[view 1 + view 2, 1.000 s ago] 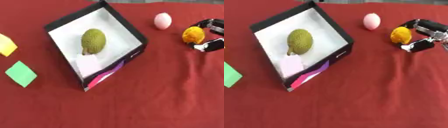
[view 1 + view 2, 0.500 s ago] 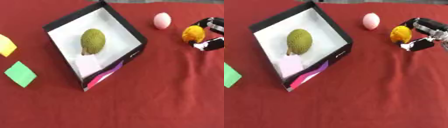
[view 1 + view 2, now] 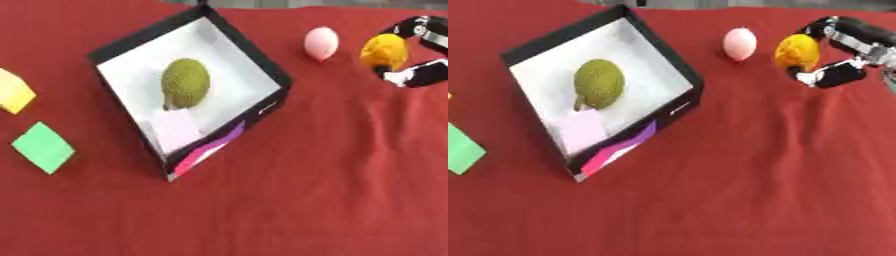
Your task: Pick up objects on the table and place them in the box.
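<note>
Robot hand: right robot hand [image 3: 843, 55] at the far right of the bench, fingers above and thumb below curled round the orange ball [image 3: 797, 51], which sits in the crook of the hand and appears to be held.
Left robot hand: shows in neither view.
Held thing: orange ball, roundish with no clear long axis, just right of the pink egg [image 3: 740, 43]; the two are near but apart.
Key relation: the box [image 3: 695, 82] lies well to the hand's left and a little nearer the robot; its open white floor faces up, and its right wall stands between ball and floor, so the carry would, I judge, have to clear that wall.
Box contents: a bumpy green fruit [image 3: 185, 83] in the middle, a pale pink square [image 3: 178, 130] at the near end.
Still out on the bench: pink egg beyond the box's right corner; a yellow block [image 3: 15, 92] and a green square [image 3: 43, 147] well to the left of the box.
Nearer arm: the right, for ball and egg.
Change: against the frames from a second ago, hand and ball have risen a little and shifted slightly.
</note>
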`<state>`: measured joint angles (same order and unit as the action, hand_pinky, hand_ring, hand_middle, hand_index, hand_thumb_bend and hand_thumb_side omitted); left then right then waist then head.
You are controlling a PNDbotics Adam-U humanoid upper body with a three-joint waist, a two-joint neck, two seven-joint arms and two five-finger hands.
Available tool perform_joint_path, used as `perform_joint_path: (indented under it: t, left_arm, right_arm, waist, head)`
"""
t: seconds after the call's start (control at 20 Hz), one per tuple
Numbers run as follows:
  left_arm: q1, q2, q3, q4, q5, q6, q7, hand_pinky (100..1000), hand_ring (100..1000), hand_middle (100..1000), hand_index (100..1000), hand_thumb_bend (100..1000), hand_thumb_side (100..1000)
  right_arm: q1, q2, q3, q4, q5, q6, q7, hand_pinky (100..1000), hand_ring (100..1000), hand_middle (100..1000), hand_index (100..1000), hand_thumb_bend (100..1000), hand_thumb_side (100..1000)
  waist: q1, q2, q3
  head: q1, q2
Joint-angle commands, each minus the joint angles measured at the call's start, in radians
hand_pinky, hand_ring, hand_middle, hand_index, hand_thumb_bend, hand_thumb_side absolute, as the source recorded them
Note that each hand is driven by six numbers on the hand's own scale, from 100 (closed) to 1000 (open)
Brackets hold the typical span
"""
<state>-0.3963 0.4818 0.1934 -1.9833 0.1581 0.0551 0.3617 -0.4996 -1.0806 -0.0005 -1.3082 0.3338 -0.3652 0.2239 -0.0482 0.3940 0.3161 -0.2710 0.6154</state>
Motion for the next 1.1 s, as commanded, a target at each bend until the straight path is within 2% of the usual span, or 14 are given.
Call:
perform_joint_path:
  t: [0.05,0.3,0.5,0.65,0.8,1.1]
  left_arm:
    - [-0.006,0.035,0.003,-0.017,-0.002,-0.002,-0.005,722,894,703,732,100,627]
    - [-0.013,0.037,0.0,-0.017,-0.004,-0.009,-0.006,723,893,705,735,100,622]
    - [-0.034,0.041,0.002,-0.017,-0.01,-0.032,0.005,725,883,702,736,100,610]
    - [-0.067,0.052,0.013,-0.017,-0.025,-0.069,0.032,728,870,698,738,100,607]
    - [-0.107,0.067,0.023,-0.017,-0.045,-0.112,0.071,731,859,695,740,100,553]
    - [-0.141,0.086,0.001,-0.017,-0.07,-0.188,0.093,734,855,696,741,100,514]
  right_arm:
    - [-0.035,-0.06,0.002,-0.042,-0.026,-0.002,0.003,778,689,619,788,265,312]
    - [-0.118,-0.057,0.039,-0.089,-0.081,-0.002,0.036,778,686,615,787,261,270]
    - [-0.21,-0.019,0.085,-0.128,-0.118,0.004,0.079,778,683,612,785,269,245]
    - [-0.279,0.027,0.123,-0.147,-0.13,0.008,0.117,778,683,613,785,278,240]
    - [-0.349,0.087,0.163,-0.142,-0.124,0.014,0.154,779,683,613,786,276,234]
    - [-0.492,0.215,0.225,-0.073,-0.082,0.028,0.196,779,683,614,786,291,221]
  waist:
    - [0.002,-0.036,0.0]
    - [0.005,-0.055,0.01]
    - [0.009,-0.076,0.028]
    - [0.01,-0.091,0.041]
    - [0.009,-0.102,0.055]
    - [0.01,-0.102,0.077]
  head:
    - [0.001,0.008]
    - [-0.012,0.026]
    - [-0.035,0.04]
    - [-0.052,0.05]
    - [-0.067,0.058]
    - [-0.076,0.066]
